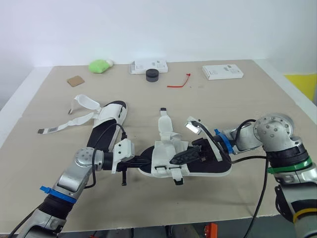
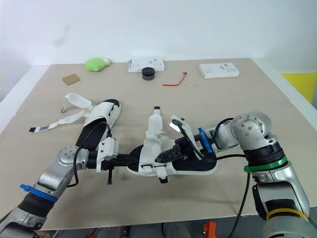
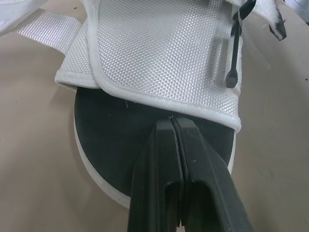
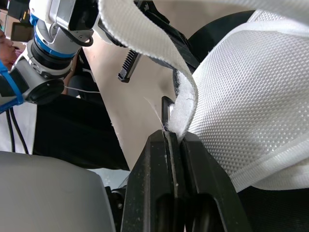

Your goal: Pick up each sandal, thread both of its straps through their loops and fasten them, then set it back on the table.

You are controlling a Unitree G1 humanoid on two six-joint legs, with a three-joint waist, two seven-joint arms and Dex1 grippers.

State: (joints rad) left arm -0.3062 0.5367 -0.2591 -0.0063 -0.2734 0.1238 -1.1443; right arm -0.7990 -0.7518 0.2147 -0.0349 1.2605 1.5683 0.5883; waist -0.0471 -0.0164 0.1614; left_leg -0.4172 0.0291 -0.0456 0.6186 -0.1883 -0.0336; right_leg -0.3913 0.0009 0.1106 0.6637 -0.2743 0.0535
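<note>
A sandal with a black sole [image 1: 218, 168] and white mesh upper [image 1: 163, 153] lies mid-table between my two grippers. My right gripper [image 1: 182, 157] reaches over it from the right and is shut on a white strap [image 4: 145, 38], whose end is pinched between its fingertips [image 4: 173, 135]. My left gripper [image 1: 147, 161] comes in from the left, shut, with its tips against the edge of the white upper [image 3: 172, 120] over the sole's end. A second sandal [image 1: 106, 126] lies to the left, its white straps [image 1: 67, 125] loose on the table.
Along the far side sit a green lump [image 1: 100, 65], a white box [image 1: 148, 65], a black round item [image 1: 152, 75], a red tie [image 1: 178, 82], another white box [image 1: 222, 72] and a brown card [image 1: 76, 81]. The table's front edge [image 1: 163, 224] is close.
</note>
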